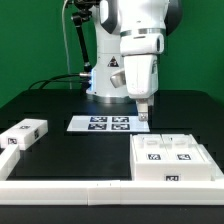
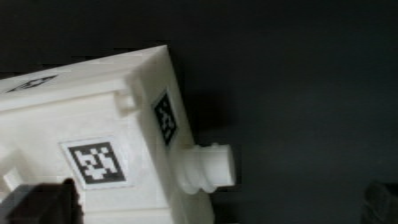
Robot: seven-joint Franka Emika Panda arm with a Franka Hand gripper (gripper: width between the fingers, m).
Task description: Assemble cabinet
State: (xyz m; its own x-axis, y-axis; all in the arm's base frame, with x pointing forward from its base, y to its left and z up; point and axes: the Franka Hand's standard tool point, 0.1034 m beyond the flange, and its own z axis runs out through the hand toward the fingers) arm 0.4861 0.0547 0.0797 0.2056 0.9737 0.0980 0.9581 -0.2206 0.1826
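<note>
The cabinet body (image 1: 175, 160), a large white boxy shell with black-and-white tags on top, lies at the front of the table on the exterior view's right. A smaller white tagged block (image 1: 22, 135) lies at the exterior view's left. My gripper (image 1: 143, 117) hangs just above the cabinet body's far left corner, beside the marker board's end. In the wrist view the cabinet body (image 2: 89, 110) fills one side, with three tags, and a round peg (image 2: 210, 170) on its side wall. The gripper (image 2: 210, 212) is open and empty; its dark fingertips (image 2: 36, 205) show at the frame's edges.
The marker board (image 1: 100, 124) lies flat in the middle of the black table. Long thin white border rails (image 1: 70, 188) run along the front edge and the left corner. The arm's white base (image 1: 105, 80) stands behind the marker board.
</note>
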